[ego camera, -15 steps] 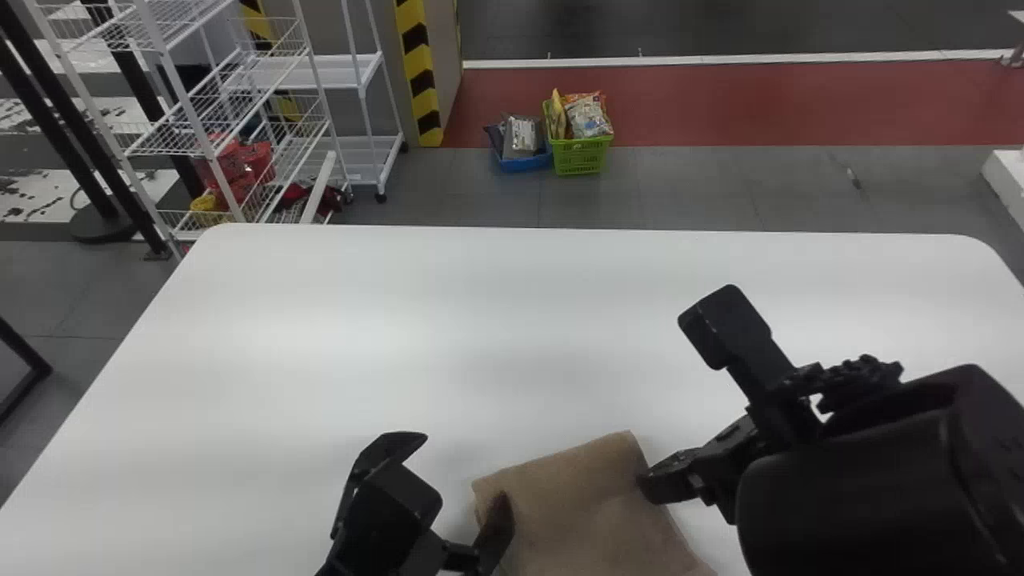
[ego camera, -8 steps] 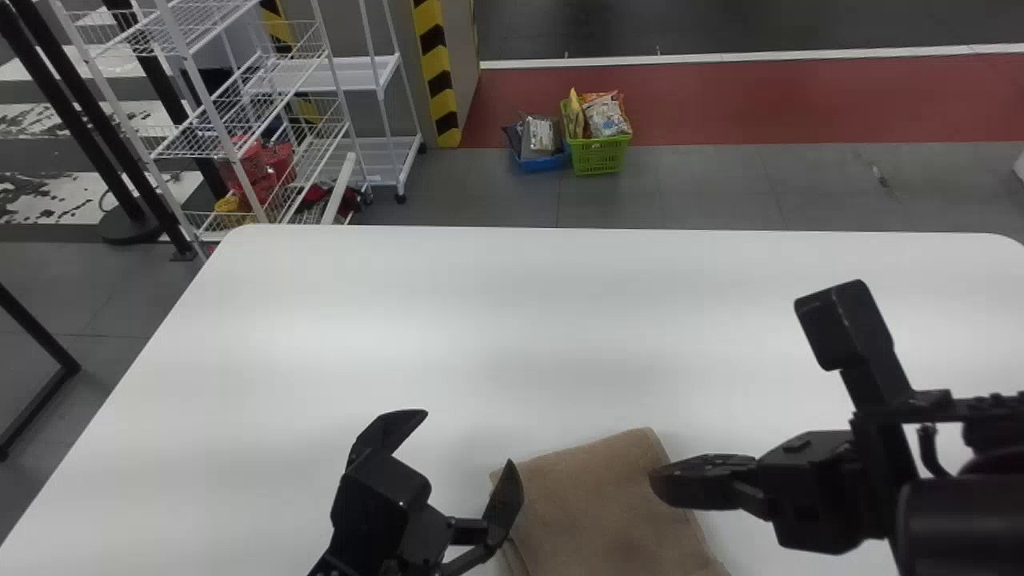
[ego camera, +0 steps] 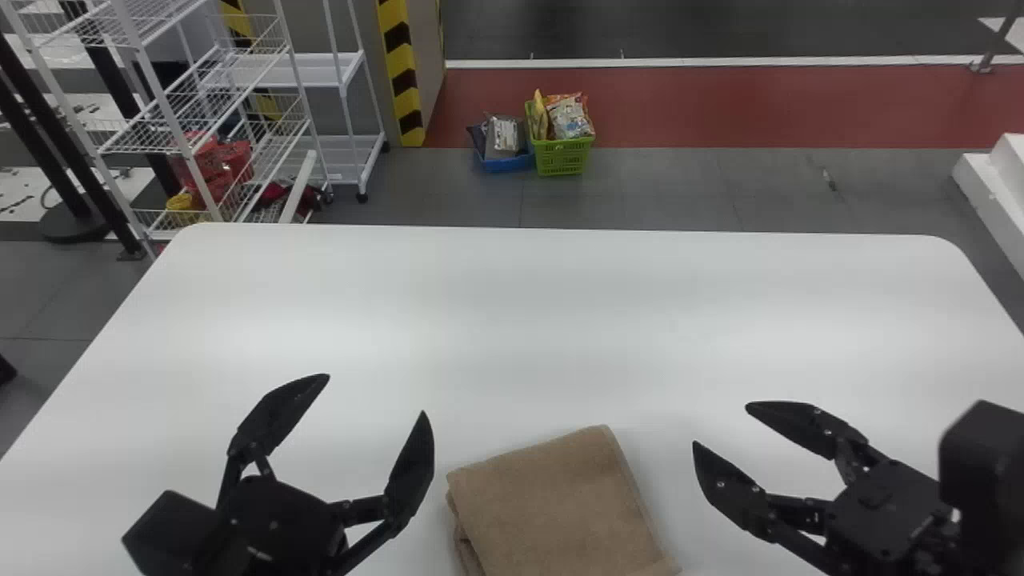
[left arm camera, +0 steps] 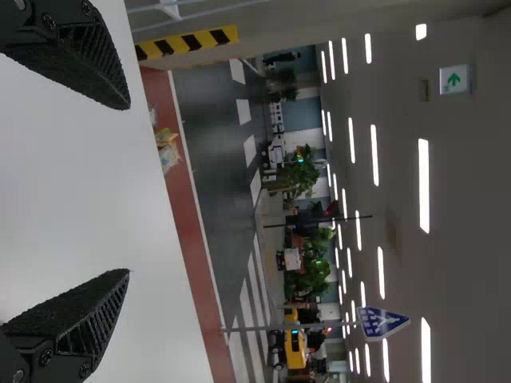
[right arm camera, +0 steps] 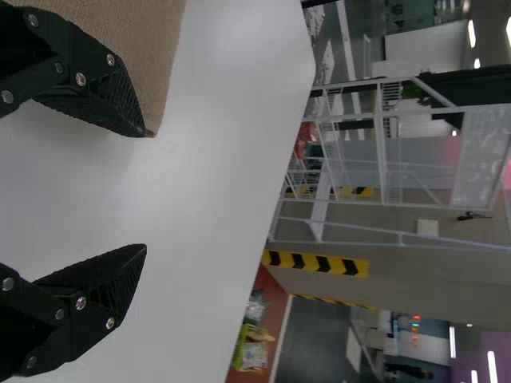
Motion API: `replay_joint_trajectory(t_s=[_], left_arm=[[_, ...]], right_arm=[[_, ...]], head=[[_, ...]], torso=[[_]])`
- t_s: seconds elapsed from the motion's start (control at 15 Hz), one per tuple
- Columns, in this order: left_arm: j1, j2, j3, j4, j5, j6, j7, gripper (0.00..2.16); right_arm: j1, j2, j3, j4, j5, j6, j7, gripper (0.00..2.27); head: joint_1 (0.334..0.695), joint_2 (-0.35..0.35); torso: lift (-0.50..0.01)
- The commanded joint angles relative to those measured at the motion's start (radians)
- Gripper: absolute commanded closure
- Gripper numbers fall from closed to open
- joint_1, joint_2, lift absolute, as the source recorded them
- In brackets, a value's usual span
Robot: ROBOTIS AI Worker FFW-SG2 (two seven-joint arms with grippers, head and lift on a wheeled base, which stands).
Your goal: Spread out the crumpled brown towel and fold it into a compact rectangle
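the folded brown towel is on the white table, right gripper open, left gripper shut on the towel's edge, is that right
Not quite: the left gripper is open and apart from the brown towel, as the head view shows. The rest holds: the towel lies folded on the white table, and the right gripper is open.

The head view's bottom edge cuts off the towel [ego camera: 560, 504], table [ego camera: 512, 320] and base of the left gripper [ego camera: 376, 394]. A finger of the right gripper [ego camera: 720, 426] hides some towel in its wrist view. The basket's [ego camera: 564, 158] packets [ego camera: 570, 118] are too small to identify.
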Motion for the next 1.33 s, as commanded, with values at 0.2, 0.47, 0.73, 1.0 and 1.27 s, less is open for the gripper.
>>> replay_joint_trajectory(t_s=[0.2, 0.47, 0.73, 1.0, 1.27], left_arm=[[-0.005, -0.022, 0.092, 0.065, 0.099, -0.013, -0.011, 0.07], [-0.031, -0.022, 0.161, 0.094, 0.149, 0.079, -0.074, 0.07], [-0.031, -0.022, 0.196, 0.096, 0.159, 0.11, -0.096, 0.07], [-0.024, -0.022, 0.22, 0.088, 0.18, 0.113, -0.116, 0.07], [-0.021, -0.022, 0.222, 0.082, 0.18, 0.113, -0.119, 0.07]], right_arm=[[0.012, 0.002, -0.069, 0.097, -0.062, -0.252, -0.033, 0.11], [0.009, 0.002, -0.075, 0.134, -0.085, -0.276, -0.114, 0.11], [0.001, 0.002, -0.046, 0.143, -0.103, -0.202, -0.195, 0.11], [0.0, 0.002, -0.033, 0.141, -0.131, -0.15, -0.234, 0.11], [0.0, 0.002, -0.018, 0.141, -0.131, -0.163, -0.244, 0.11]], head=[[0.695, 0.066], [0.695, 0.077], [0.695, 0.085], [0.695, 0.113], [0.695, 0.121]], torso=[[-0.127], [-0.127], [-0.127], [-0.127], [-0.127]])
